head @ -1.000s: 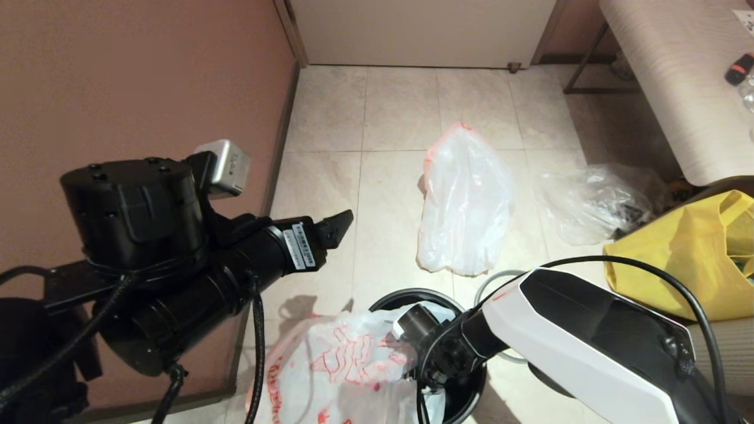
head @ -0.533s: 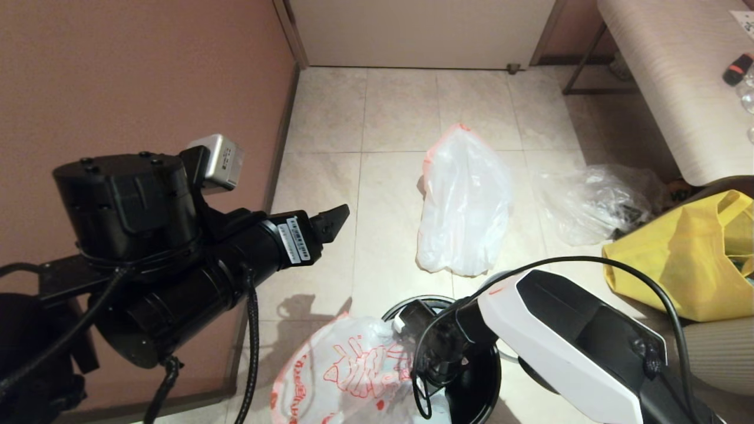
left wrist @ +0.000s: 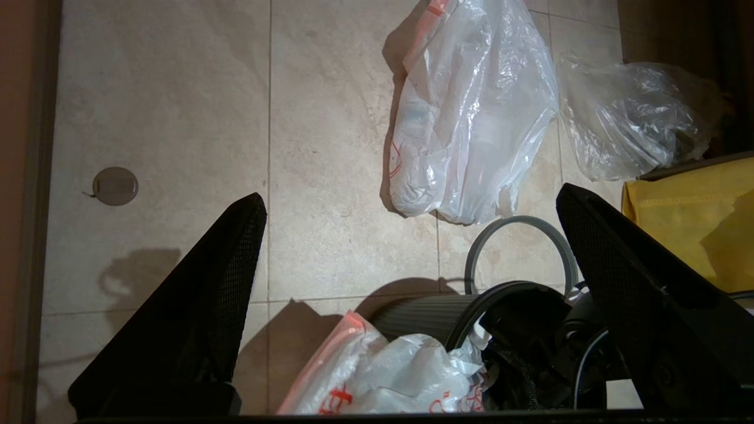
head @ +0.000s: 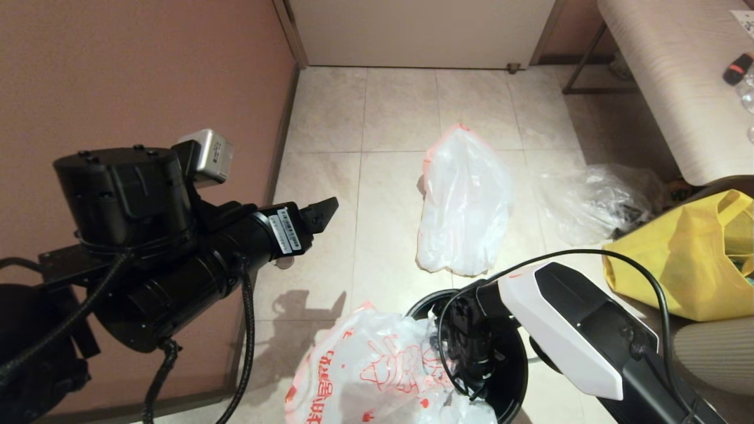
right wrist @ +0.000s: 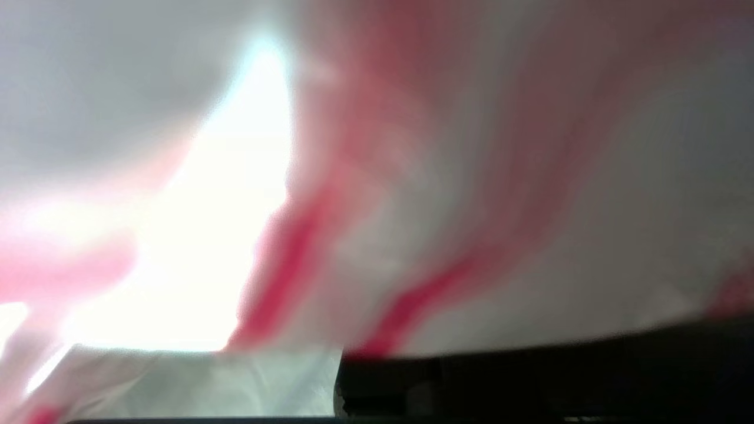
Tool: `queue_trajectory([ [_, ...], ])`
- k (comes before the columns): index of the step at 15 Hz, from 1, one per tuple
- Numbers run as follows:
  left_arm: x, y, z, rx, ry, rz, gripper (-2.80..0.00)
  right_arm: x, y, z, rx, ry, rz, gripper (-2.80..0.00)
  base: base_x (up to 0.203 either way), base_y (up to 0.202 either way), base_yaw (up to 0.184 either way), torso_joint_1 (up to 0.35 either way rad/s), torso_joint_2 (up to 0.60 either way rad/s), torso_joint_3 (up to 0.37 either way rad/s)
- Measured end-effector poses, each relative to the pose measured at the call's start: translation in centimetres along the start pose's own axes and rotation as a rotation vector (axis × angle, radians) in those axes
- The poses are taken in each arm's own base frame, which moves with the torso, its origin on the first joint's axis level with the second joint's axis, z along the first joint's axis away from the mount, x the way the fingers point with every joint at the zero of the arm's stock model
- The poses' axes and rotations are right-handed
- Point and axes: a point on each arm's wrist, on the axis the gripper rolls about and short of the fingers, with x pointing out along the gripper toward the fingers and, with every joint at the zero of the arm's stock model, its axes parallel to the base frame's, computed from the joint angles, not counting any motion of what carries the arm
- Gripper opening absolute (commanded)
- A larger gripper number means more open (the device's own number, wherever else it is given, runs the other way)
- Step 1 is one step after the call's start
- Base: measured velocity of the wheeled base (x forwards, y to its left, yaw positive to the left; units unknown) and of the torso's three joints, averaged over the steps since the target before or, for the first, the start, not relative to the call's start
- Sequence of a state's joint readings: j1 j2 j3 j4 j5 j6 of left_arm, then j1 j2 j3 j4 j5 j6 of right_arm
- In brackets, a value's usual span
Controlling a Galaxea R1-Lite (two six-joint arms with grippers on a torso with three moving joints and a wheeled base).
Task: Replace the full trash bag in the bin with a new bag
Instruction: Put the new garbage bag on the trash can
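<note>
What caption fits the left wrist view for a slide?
Open left gripper above the floor: full bag, grey ring, bin with new bag.

The full trash bag [head: 465,203] lay mid-frame, above the bin [head: 518,371]. The new bag [head: 383,377] spilled over the bin's left rim at the bottom edge.

New bag [head: 377,377]: red-orange print, characters illegible

Pale beige floor tiles [head: 389,118] with thin grout lines run up to a reddish-brown wall [head: 135,70] on the left and a cream panel [head: 424,29] at the far end; a light wood-grain table [head: 665,76] on dark metal legs stands at right
</note>
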State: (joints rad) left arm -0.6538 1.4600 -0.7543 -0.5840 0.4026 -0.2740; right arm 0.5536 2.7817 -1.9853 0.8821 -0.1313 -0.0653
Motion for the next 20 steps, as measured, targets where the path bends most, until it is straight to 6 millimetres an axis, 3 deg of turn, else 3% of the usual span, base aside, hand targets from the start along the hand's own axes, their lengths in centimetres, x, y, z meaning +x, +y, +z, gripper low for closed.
queue_trajectory([
  [4, 0.4, 0.2, -0.2, 0.002, 0.006, 0.014, 0.00, 2.4, -0.8, 1.6, -0.003, -0.126, -0.013, -2.80, 0.000, 0.000, 0.000, 0.000, 0.00, 0.000],
  [13, 1.4, 0.8, -0.8, 0.007, 0.035, 0.025, 0.00, 6.7, 0.2, 5.6, -0.012, -0.455, -0.208, -2.80, 0.000, 0.000, 0.000, 0.000, 0.00, 0.000],
  [17, 1.5, 0.9, -0.8, 0.007, 0.035, 0.029, 0.00, 7.2, -0.3, 7.3, 0.028, -0.641, -0.270, -2.80, 0.000, 0.000, 0.000, 0.000, 0.00, 0.000],
  [20, 1.6, 1.0, -0.7, 0.007, 0.034, 0.035, 0.00, 7.3, -2.1, 7.5, 0.102, -0.668, -0.361, -2.80, 0.000, 0.000, 0.000, 0.000, 0.00, 0.000],
])
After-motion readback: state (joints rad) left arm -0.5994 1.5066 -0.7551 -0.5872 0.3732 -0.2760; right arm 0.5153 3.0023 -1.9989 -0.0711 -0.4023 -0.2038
